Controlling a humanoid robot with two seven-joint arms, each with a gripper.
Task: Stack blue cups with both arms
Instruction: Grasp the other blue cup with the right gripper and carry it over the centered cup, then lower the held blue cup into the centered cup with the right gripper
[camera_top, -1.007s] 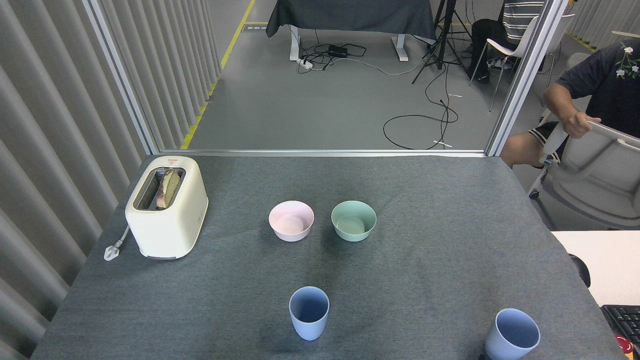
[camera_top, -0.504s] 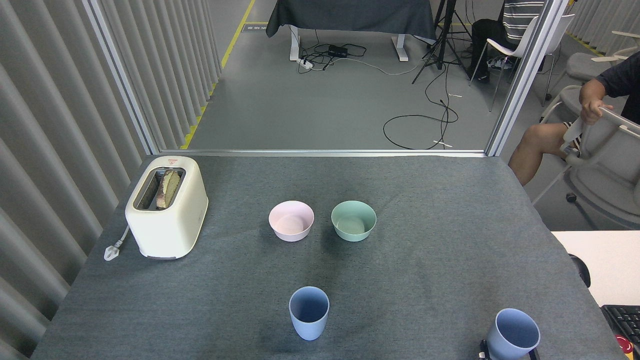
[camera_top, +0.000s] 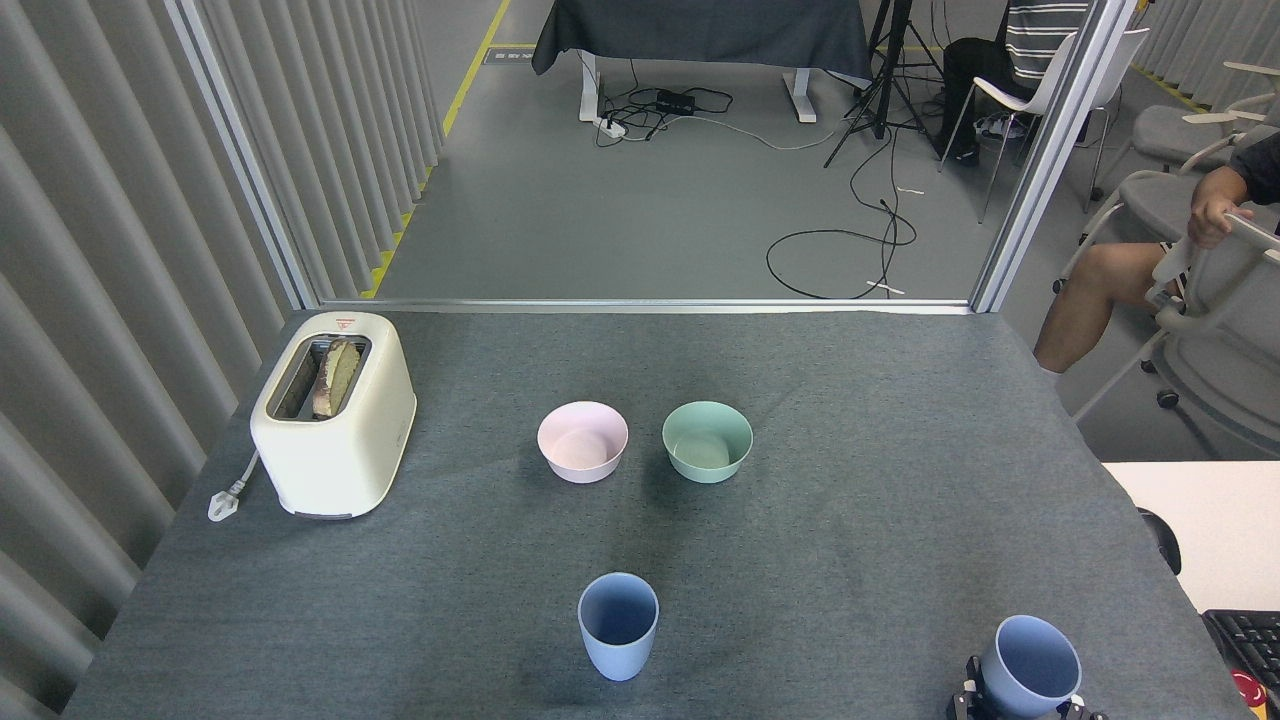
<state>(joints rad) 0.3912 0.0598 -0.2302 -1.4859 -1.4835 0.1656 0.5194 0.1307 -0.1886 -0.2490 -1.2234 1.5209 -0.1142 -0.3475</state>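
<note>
Two pale blue cups (camera_top: 618, 625) (camera_top: 1030, 666), a pink bowl (camera_top: 582, 441), a mint-green bowl (camera_top: 707, 441), a cream toaster (camera_top: 333, 415), on a dark grey flecked desk (camera_top: 850, 540).

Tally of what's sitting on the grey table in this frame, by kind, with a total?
Blue cups: 2, the centre cup and the right cup, the latter with the right pincer around its base
Bowls: 2, the pink bowl and the mint-green bowl
Toaster: 1
Total: 5
</note>
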